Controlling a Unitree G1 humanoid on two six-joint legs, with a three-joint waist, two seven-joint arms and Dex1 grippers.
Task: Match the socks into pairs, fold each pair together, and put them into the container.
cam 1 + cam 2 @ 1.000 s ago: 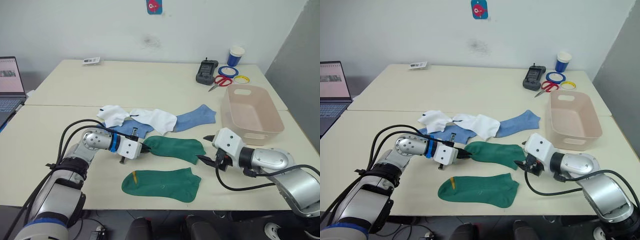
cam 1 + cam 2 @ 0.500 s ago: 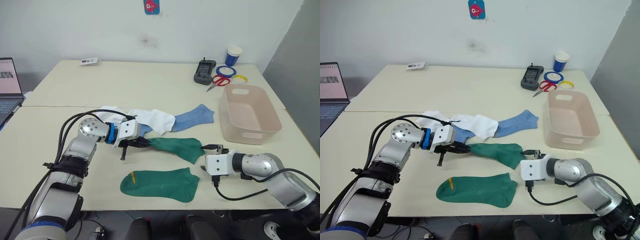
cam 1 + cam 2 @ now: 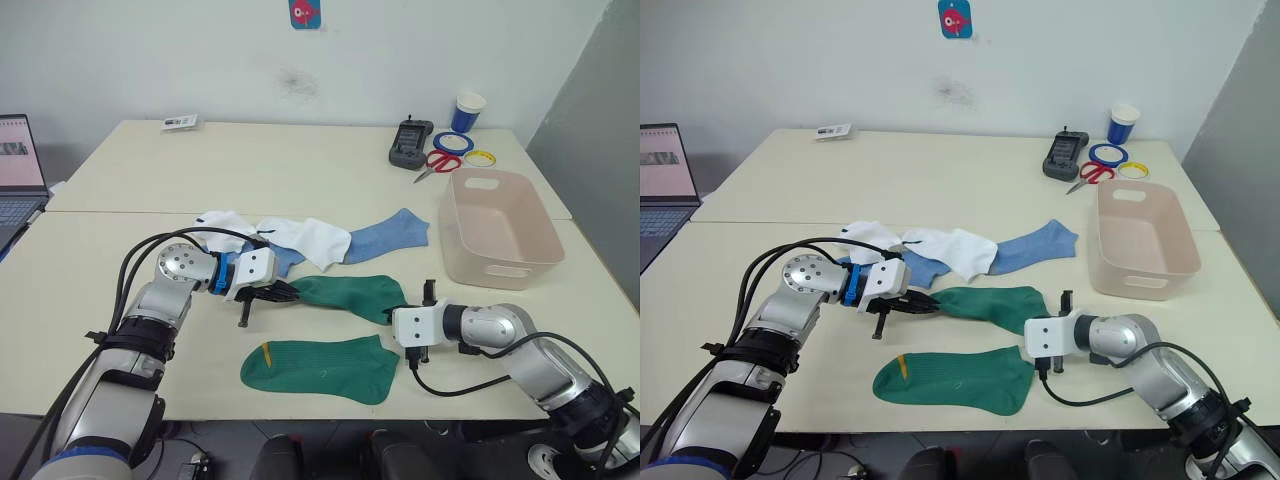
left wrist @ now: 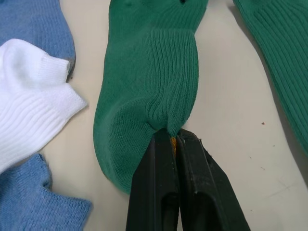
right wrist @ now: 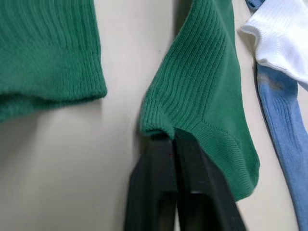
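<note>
The upper dark green sock (image 3: 350, 296) is stretched between both grippers at mid-table. My left gripper (image 3: 290, 291) is shut on its left end, and the fingertips (image 4: 166, 139) pinch a fold of cloth. My right gripper (image 3: 393, 318) is shut on the ribbed cuff (image 5: 192, 110) at its right end. A second green sock (image 3: 320, 368) with a yellow mark lies flat near the front edge. Two white socks (image 3: 320, 238) and two light blue socks (image 3: 392, 236) lie overlapped behind them. The pink-beige container (image 3: 495, 272) stands at the right.
At the back right are a blue-and-white paper cup (image 3: 467, 110), tape rolls (image 3: 456, 143), red scissors (image 3: 437, 160) and a black device (image 3: 408, 145). A laptop (image 3: 18, 170) sits at the far left. A small card (image 3: 181, 122) lies at the back.
My right gripper, open beside the sock's right end a second ago, has swung in and shut on the cuff. The left gripper kept its hold and shifted slightly.
</note>
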